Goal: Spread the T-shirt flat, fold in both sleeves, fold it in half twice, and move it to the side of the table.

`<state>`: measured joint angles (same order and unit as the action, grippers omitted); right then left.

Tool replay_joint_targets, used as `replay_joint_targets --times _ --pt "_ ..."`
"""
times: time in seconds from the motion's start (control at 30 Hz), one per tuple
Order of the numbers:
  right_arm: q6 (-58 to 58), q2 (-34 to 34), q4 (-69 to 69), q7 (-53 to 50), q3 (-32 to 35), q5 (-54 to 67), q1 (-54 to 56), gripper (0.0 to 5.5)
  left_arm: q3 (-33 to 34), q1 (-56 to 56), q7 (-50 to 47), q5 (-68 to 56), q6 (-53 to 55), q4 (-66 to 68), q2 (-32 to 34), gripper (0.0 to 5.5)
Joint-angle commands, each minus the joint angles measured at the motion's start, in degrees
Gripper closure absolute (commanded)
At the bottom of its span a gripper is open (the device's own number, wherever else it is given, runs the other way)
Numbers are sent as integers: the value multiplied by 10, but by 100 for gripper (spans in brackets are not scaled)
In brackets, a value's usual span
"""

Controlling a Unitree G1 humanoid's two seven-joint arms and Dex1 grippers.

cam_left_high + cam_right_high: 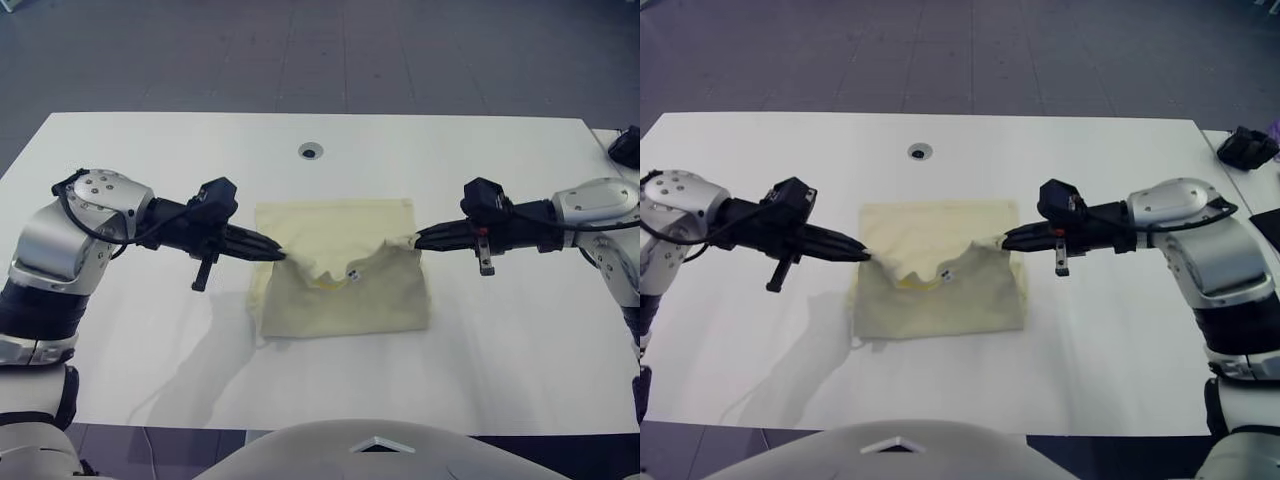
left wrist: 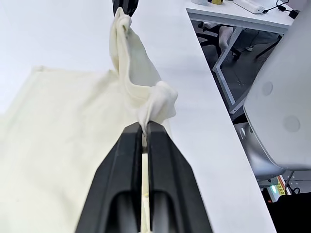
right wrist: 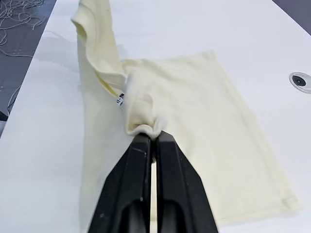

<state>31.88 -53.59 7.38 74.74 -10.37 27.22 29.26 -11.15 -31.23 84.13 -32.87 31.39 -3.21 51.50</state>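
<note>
A plain pale-yellow T-shirt (image 1: 340,275) lies on a white table (image 1: 500,340), between black end effectors.

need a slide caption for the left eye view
Left gripper and right gripper pinch the collar edge of the pale yellow T-shirt, holding it raised over the white table.

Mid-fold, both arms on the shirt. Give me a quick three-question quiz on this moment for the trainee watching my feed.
1. True or false: the left hand is shut on the T-shirt.
2. Multiple choice: where is the round cable hole in the table?
A. beyond the T-shirt, away from the robot
B. covered by the T-shirt
C. between the T-shirt and the robot
3. Fill in (on / above): the right hand holds its pinched corner of the T-shirt ____ the table.

Key
1. True: its fingers pinch a bunch of fabric.
2. A.
3. Above: the gripped edge is lifted and sags between the two hands.
</note>
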Motion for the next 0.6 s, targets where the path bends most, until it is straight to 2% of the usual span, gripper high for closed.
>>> replay_joint_targets --times 0.03,0.27,0.6 --pt "-29 27 -71 24 -21 -34 60 547 -12 -55 14 44 -35 76 -25 550" --pt "-107 117 -279 35 -57 -113 154 547 -25 -129 -16 125 -107 238 -107 550" --pt "-230 224 -584 -39 -20 -181 261 547 -16 -189 -51 199 -188 434 -174 550"
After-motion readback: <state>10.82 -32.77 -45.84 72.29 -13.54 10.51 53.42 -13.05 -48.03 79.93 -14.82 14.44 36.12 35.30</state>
